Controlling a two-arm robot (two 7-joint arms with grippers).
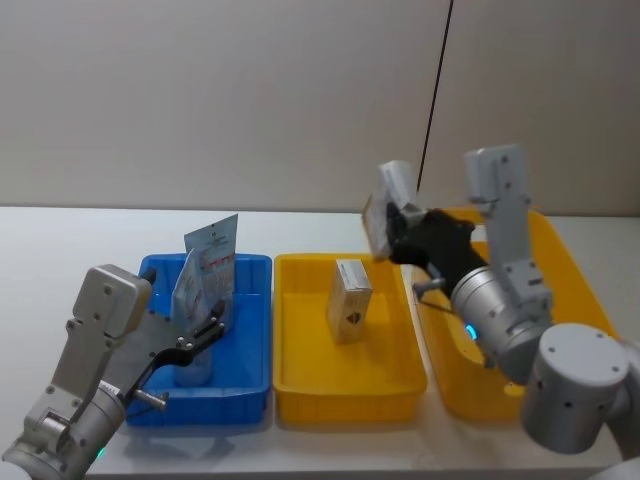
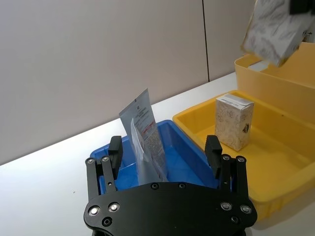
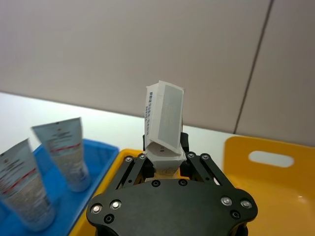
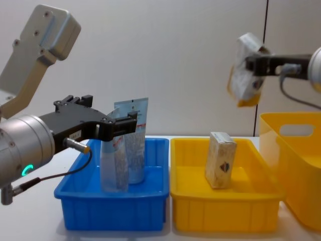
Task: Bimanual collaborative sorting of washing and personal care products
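- While you look across from the chest view, your left gripper (image 2: pixel 164 147) sits low over the blue tray (image 4: pixel 110 206), reaching in from the robot's left.
- Its jaws are spread wide. In the left wrist view, one black finger (image 2: pixel 115 147) stands on each side of the gap.
- Two pale blue squeeze tubes stand upright on their caps in that blue tray, close together, with their flat ends up.
- The taller tube (image 4: pixel 134 143) is the rear one, and the shorter tube (image 4: pixel 111 168) stands just in front of it, nearer the robot.
- Both tubes fall within the gap between the spread jaws. You cannot tell from these views whether either pad touches a tube.
- Your right gripper (image 3: pixel 166 156) is raised well above the table (image 1: pixel 60 250), reaching forward from the robot's right.
- Its jaws are pressed onto one end of a small beige cardboard box (image 3: pixel 165 118), and the rest of that box sticks out past the fingertips.
- This held box is tilted. In the head view it hangs in the air over the far right corner of the yellow tray (image 4: pixel 220 213), next to the near edge of the large yellow basket (image 4: pixel 296 165).
- A second beige box with a dark emblem (image 4: pixel 220 160) stands on end inside the yellow tray, about mid-tray and leaning a little, its emblem facing the robot.
- The yellow tray lies between the blue tray and the basket, all three in a row.
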